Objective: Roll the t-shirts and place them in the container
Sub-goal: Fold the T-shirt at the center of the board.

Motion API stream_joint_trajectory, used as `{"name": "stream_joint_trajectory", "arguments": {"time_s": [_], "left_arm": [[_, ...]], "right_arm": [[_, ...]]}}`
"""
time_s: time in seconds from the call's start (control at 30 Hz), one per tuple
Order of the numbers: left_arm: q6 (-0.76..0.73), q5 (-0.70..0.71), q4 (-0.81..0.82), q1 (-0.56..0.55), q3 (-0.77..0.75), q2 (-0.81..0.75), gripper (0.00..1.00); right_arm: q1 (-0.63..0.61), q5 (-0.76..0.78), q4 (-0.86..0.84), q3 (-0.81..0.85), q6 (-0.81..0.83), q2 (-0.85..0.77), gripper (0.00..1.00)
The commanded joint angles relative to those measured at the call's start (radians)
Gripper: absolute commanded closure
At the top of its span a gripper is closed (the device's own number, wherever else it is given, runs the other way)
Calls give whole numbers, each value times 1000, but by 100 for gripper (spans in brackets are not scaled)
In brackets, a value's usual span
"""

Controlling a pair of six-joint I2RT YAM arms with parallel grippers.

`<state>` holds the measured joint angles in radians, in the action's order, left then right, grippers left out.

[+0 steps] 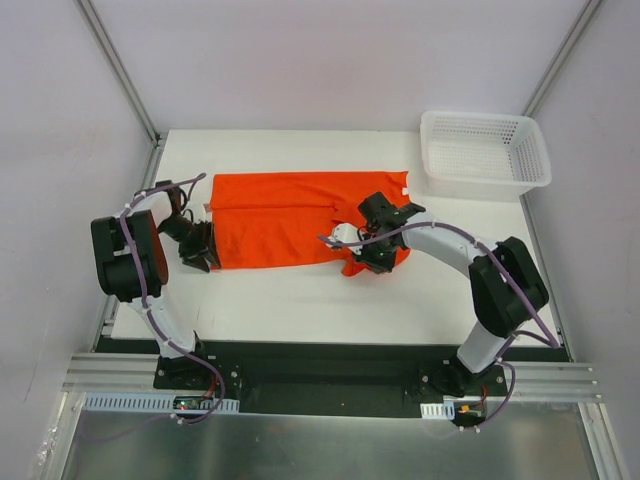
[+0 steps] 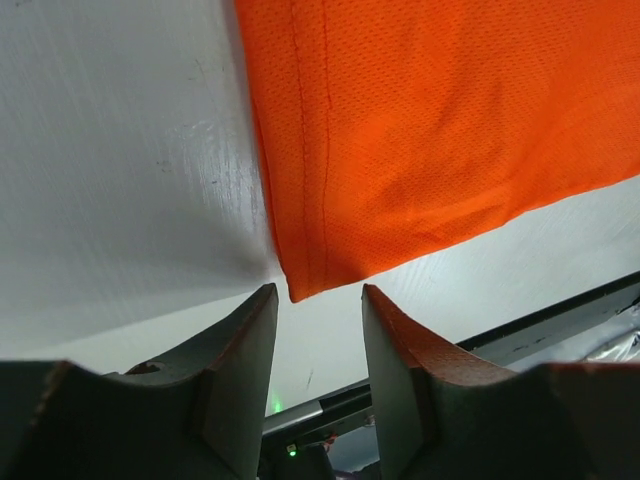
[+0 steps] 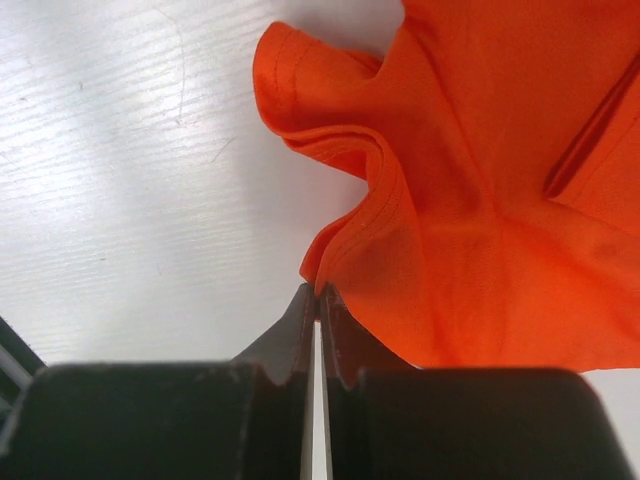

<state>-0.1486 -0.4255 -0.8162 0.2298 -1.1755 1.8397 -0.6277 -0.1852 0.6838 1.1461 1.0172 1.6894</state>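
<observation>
T-shirt [image 1: 275,225] hem is barely pinched in your right pincer [image 3: 318,292]; left pincer [image 2: 318,297] gapes right at its corner, so a pull may slip

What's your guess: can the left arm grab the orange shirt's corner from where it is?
Probably yes: the left gripper has its jaws apart right at the corner of the t-shirt, lying flat on the table, nothing between.
</observation>
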Motion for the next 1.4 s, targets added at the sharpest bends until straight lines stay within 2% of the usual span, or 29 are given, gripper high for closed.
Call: {"name": "stream_joint_trajectory", "arguments": {"time_s": [0.0,0.23,0.27,0.33,0.57,0.83,1.07,1.37], "left_arm": [[-22,16,-23,2,-19,41,64],[-32,-21,-14,0,2,52,84],[-34,-22,-11,0,4,49,92],[-37,-36,-14,0,-3,33,99],[-63,-53,-56,-1,-59,-94,100],[-77,-64,-120,0,-84,-163,100],[-77,-71,-173,-1,-127,-198,100],[-77,-133,-198,-3,-231,-174,100]], "right_arm": [[-13,32,31,70,3,24,99],[-15,52,43,75,17,12,99],[-15,53,43,69,14,10,99],[-14,56,43,55,8,-10,99],[8,95,89,69,-57,-114,99],[106,92,186,155,-97,-149,99],[125,101,261,198,-134,-226,99],[144,178,223,228,-196,-232,99]]}}
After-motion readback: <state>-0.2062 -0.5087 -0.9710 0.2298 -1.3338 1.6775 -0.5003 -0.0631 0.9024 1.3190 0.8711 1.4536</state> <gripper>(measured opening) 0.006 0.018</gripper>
